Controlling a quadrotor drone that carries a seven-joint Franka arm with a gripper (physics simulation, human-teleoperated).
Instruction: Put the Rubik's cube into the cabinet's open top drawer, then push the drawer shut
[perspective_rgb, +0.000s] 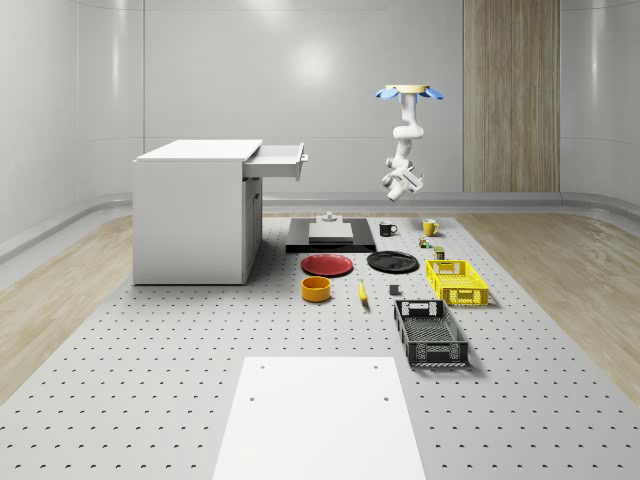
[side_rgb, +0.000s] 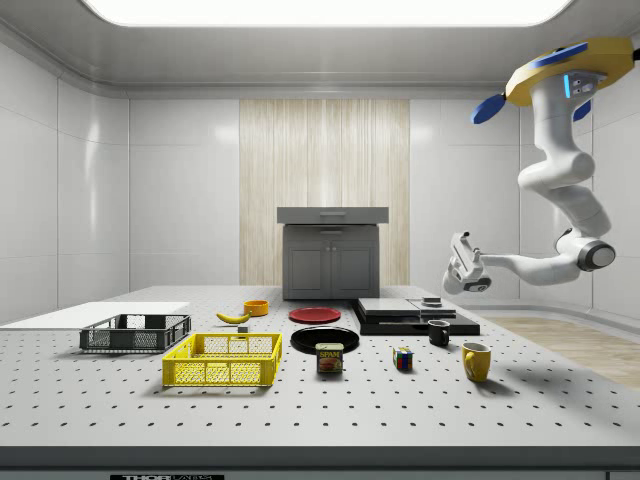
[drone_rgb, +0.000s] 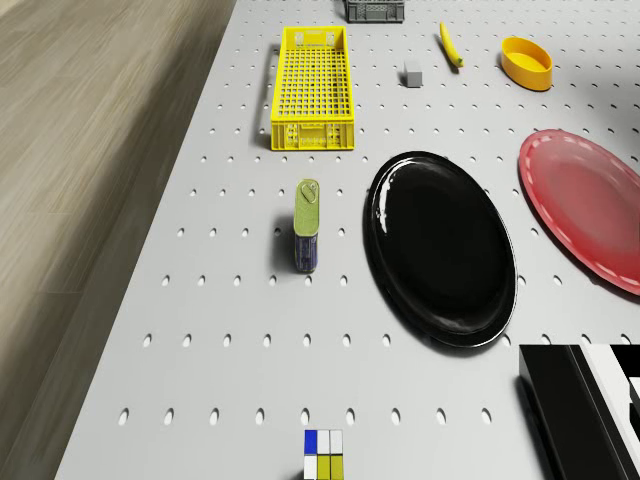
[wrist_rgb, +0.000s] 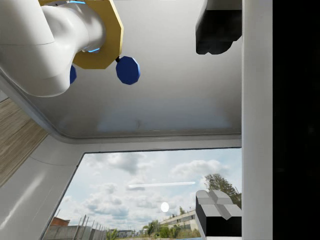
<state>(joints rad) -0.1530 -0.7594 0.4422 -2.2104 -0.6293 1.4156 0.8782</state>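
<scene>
Step in hand, as judged: the approach; nothing is grasped yet. The drone (perspective_rgb: 408, 93) hovers high over the far right part of the table (perspective_rgb: 150, 400), above the mugs and the cube. The arm hangs below it with the gripper (side_rgb: 459, 264) well clear of the table, carrying nothing. In the wrist view the two fingers (wrist_rgb: 218, 212) stand apart, so the gripper reads as open and empty, pointing up toward ceiling and window rather than down.

The Rubik's cube (side_rgb: 403, 359) sits on the table near the far right edge, between the tin can (side_rgb: 329, 357) and the yellow mug (side_rgb: 476, 360), with the black mug (side_rgb: 438, 332) just behind it. In the drone view the cube (drone_rgb: 323, 455) lies nearly under the drone.

The cabinet (perspective_rgb: 195, 215) stands at the far left of the table, its top drawer (perspective_rgb: 275, 161) pulled open toward the table's middle.

To do this well:
- Swing the wrist down first so the gripper faces the table; it is badly aimed now.
- Descend straight over the cube, fingers squared to two opposite faces, not corners.
- Keep clear of can and mugs; both are near enough to knock.
- Grip mid-height and lift clear before crossing over the black plate (drone_rgb: 442, 246) and red plate (perspective_rgb: 327, 264).
- The drawer is high; come in from above its rim and release low.
</scene>
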